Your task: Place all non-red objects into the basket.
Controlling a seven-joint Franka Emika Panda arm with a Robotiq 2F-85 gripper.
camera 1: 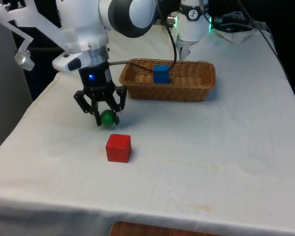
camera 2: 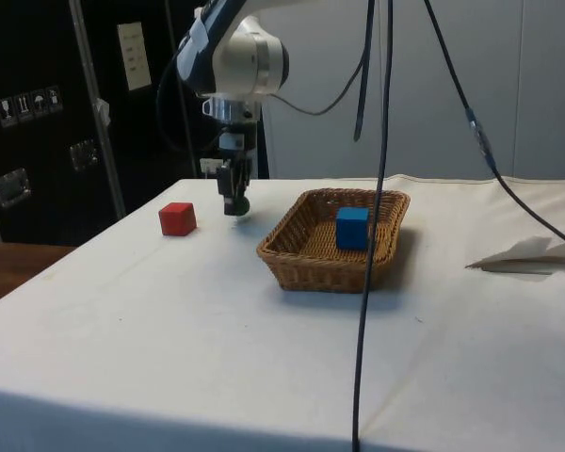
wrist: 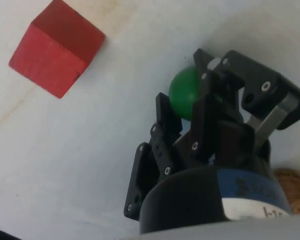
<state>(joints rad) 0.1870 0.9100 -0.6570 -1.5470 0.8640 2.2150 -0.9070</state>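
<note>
woven wicker basket (camera 1: 187, 91), white cloth (camera 1: 211, 147), smooth green ball (camera 1: 107, 118).

The white seven-joint arm is reaching down over the table with its wrist pointing nearly straight down, its black two-finger gripper (camera 1: 106, 117) (camera 2: 235, 203) (wrist: 192, 100) clamping a small green ball (camera 1: 107, 118) (wrist: 185, 92) between its fingers.

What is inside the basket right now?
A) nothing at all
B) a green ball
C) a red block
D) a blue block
D. The blue block sits inside the wicker basket. The green ball is between the fingers of the gripper, out over the white cloth, and the red block rests on the cloth outside the basket.
</note>
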